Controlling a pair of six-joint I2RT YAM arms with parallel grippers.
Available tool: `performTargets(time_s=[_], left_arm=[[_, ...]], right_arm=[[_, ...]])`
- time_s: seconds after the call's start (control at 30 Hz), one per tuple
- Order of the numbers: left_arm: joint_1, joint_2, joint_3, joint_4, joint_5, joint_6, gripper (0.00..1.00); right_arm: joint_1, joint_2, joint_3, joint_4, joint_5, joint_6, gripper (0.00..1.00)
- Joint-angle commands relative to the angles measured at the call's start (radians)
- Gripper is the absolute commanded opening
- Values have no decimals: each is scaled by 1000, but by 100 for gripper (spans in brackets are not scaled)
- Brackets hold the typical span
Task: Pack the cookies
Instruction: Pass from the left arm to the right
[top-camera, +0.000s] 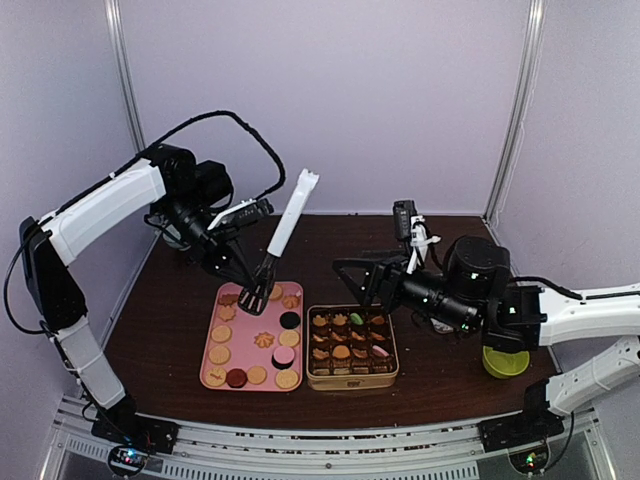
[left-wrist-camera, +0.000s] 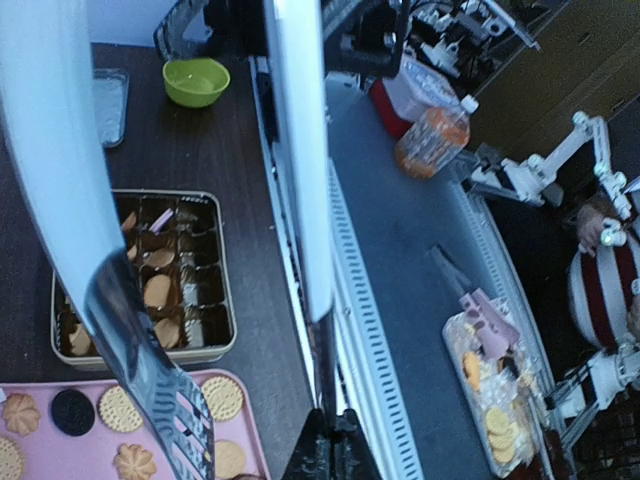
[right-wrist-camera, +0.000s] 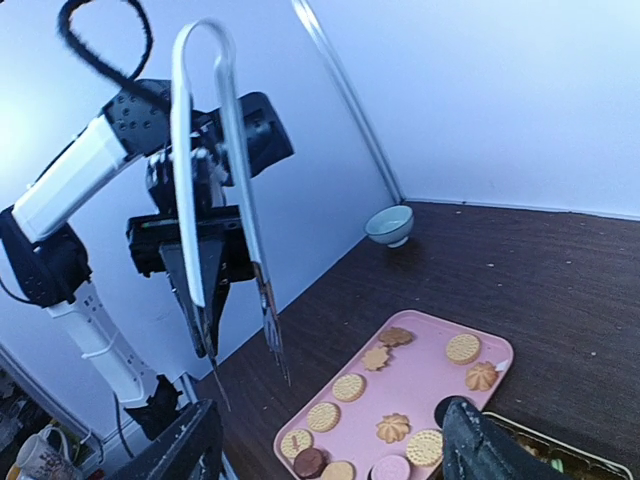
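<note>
— Tongs are clamped in the left fingers, blades apart, with nothing between the tips that I can see. They hang over the far end of the pink tray. What makes this pick go well?

— Choose one cookie and commit. Most of the cookies lie loose and flat on that tray, well spaced. The others already sit in the compartments of the tin just beside it. I'd bring the blades down so one lands on each side of a single biscuit, tips close to the tray floor. Then squeeze only enough to pinch the edges. They look brittle, so a hard squeeze could crack one.

— And the carry?

— Lift straight up, keep the blades level and cross the short gap to the tin. Pick a compartment that looks empty; in the left wrist view several along one side seem to be. Lower into it before letting the blades spring.

— The right arm?

— Its fingers are spread wide and hold nothing, hovering by the tin's far edge. It should keep out of the tongs' path, or it could steady the tin.

— Any writing to go by?

— None I can read. Tin and tray show no lettering, and the orange-labelled bottle beyond the bench is too blurred.
</note>
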Motion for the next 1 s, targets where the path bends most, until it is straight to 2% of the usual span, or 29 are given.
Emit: performTargets(time_s=[0.0, 0.17, 0.37, 0.5, 0.83, 0.97], left_arm=[[-2, -34, 20, -33, 260, -88, 0], [-14, -33, -23, -33, 288, -97, 0], [-30, -49, -72, -33, 260, -84, 0], [-32, -50, -91, -32, 236, -72, 0], [-57, -62, -118, -31, 161, -65, 0], [-66, -73, -133, -32, 133, -60, 0]], right_arm=[[-4, 56, 74, 80, -203, -62, 76], [-47, 165, 182, 85, -342, -41, 76], [-133, 287, 292, 139, -602, 42, 74], [-145, 361, 391, 97, -721, 51, 73], [-162, 466, 491, 88, -810, 99, 55], [-192, 466, 487, 75, -821, 107, 54]])
